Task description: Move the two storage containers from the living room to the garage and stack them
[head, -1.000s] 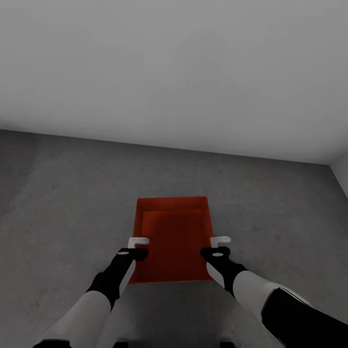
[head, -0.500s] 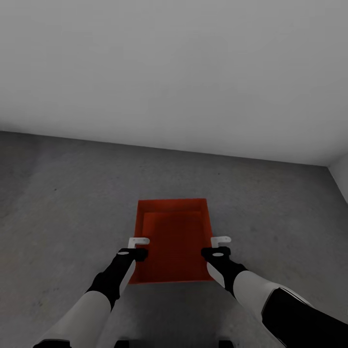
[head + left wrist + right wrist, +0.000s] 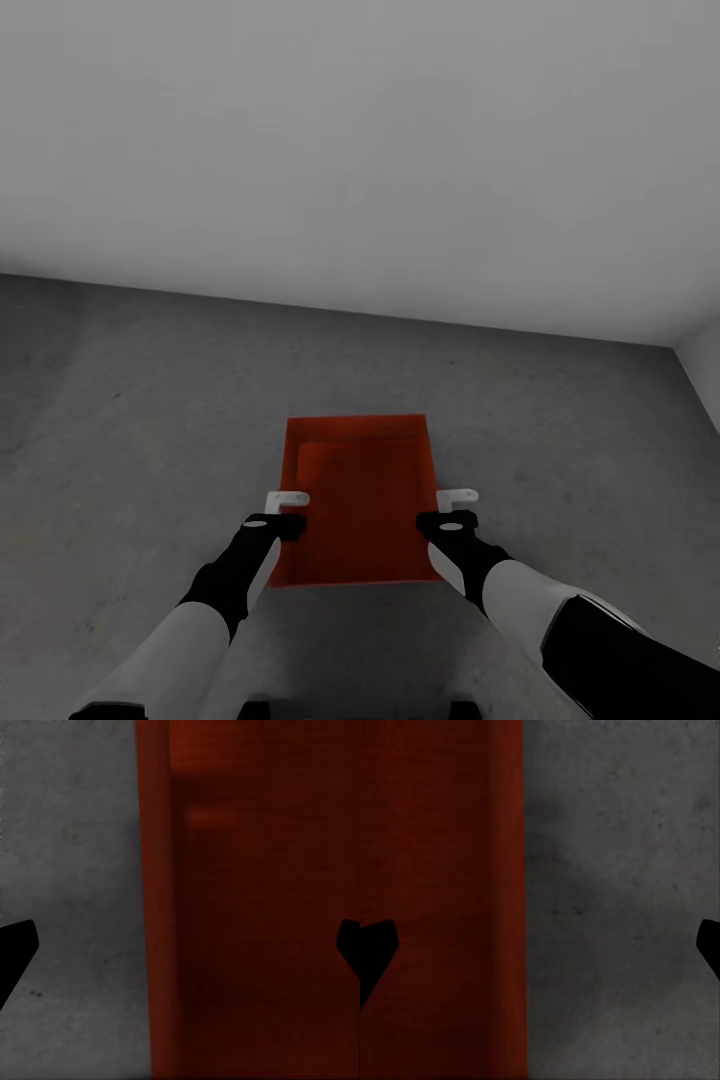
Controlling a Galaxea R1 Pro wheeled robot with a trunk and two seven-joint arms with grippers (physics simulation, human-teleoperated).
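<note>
Head view, L to R: dark grey mottled concrete floor runs up to a plain white wall; a 2nd white wall meets it at far right corner.

Left arm, black forearm w/ white upper section, reaches fwd from lower left. Left gripper sits over the left long wall of the orange-red open-top rectangular bin; fingers spread wide, released, one white finger outside the wall. In left wrist view the two dark fingertips sit at opposite edges, wide apart, w/ the bin's left wall between them, grey floor on one side & red interior on the other; nothing pinched.

Bin rests on the concrete floor, centre of view, just ahead of the robot, long axis pointing away, well short of the wall. An inner stepped outline shows inside the rim; cannot tell if that is a 2nd bin nested in it.

Right gripper mirrors it over the bin's right long wall, also spread, released. Right wrist view: dark fingertips far apart, the bin's right wall & floor between, no contact visible.
</note>
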